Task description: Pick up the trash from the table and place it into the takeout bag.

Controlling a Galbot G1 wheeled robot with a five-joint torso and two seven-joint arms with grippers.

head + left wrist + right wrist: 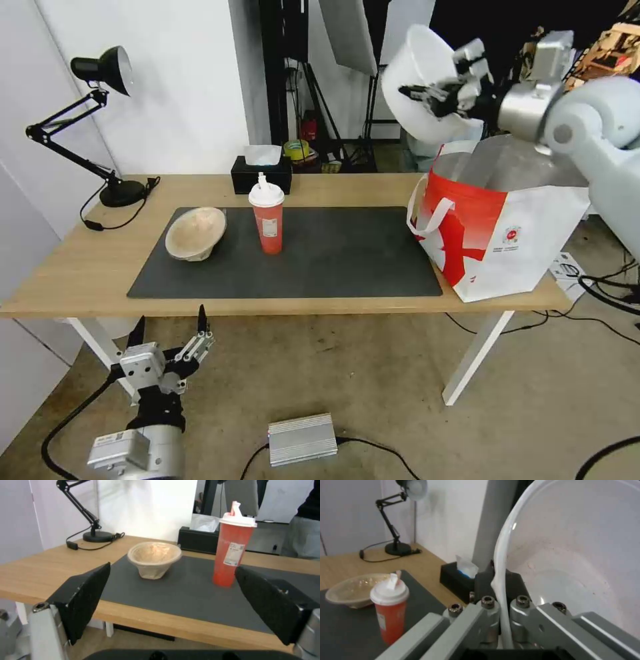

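My right gripper (427, 95) is shut on the rim of the white round bowl (417, 77), holding it tilted in the air above the open takeout bag (497, 227) at the table's right end. The right wrist view shows the bowl (573, 555) close up, its rim pinched between the fingers (486, 582). A beige pulp bowl (195, 233) and a tall red drink cup (267, 217) with a white lid stand on the dark mat (320, 260). My left gripper (170, 333) hangs open in front of the table's front edge, facing the pulp bowl (154, 558) and cup (233, 546).
A black tissue box (261, 173) sits at the table's back edge behind the cup. A black desk lamp (100, 120) stands at the back left with its cable trailing. On the floor lie a silver box (301, 438) and cables. White table legs (477, 357) stand underneath.
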